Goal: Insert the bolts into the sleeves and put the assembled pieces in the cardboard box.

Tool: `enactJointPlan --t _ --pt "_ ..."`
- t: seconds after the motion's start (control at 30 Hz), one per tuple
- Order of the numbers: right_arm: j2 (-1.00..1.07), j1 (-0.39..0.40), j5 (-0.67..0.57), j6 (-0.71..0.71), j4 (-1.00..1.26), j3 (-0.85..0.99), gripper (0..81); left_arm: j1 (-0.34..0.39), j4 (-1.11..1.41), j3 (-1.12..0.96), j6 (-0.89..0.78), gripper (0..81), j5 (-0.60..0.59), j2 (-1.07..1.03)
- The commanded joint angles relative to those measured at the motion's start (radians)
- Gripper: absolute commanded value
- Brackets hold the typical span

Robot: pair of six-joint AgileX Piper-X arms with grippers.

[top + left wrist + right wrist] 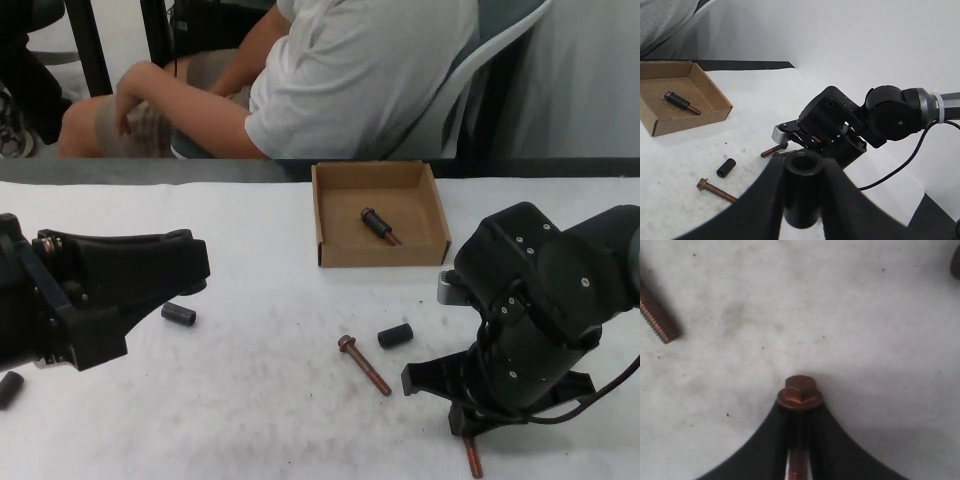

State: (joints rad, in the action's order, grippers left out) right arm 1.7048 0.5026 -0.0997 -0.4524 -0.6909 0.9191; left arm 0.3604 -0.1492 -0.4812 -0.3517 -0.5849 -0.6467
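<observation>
My left gripper (802,165) is shut on a black sleeve (802,192), held upright above the bench; in the high view this gripper (195,265) hangs at the left. My right gripper (799,407) is shut on a copper bolt (799,391), low over the white bench, at the near right in the high view (466,428), where the bolt (472,457) sticks out below it. The cardboard box (335,180) at the back holds one assembled piece (377,223). A loose bolt (364,365) and a loose sleeve (395,335) lie between the arms.
Another sleeve (178,315) lies under the left arm, and one more (8,388) at the left edge. The threaded end of the loose bolt (657,317) lies close to my right gripper. A seated person is behind the bench.
</observation>
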Motion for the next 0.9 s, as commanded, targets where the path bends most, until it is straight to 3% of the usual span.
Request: enactJointPlan --t 0.0,0.4,0.57,0.87 --pt "0.013 0.006 -0.026 -0.002 -0.024 0.000 0.2 0.003 0.012 -0.001 0.000 0.8 -0.008 0.001" --pt "-0.059 0.006 0.002 0.064 -0.007 0.000 0.3 0.003 0.012 -0.001 0.000 0.8 -0.008 0.001" --pt "-0.198 0.006 0.100 0.101 0.039 -0.007 0.3 0.003 0.012 -0.001 0.057 0.8 -0.052 0.001" --pt "-0.551 0.008 0.110 0.092 0.197 -0.122 0.3 0.021 0.012 -0.001 0.253 0.8 -0.123 0.001"
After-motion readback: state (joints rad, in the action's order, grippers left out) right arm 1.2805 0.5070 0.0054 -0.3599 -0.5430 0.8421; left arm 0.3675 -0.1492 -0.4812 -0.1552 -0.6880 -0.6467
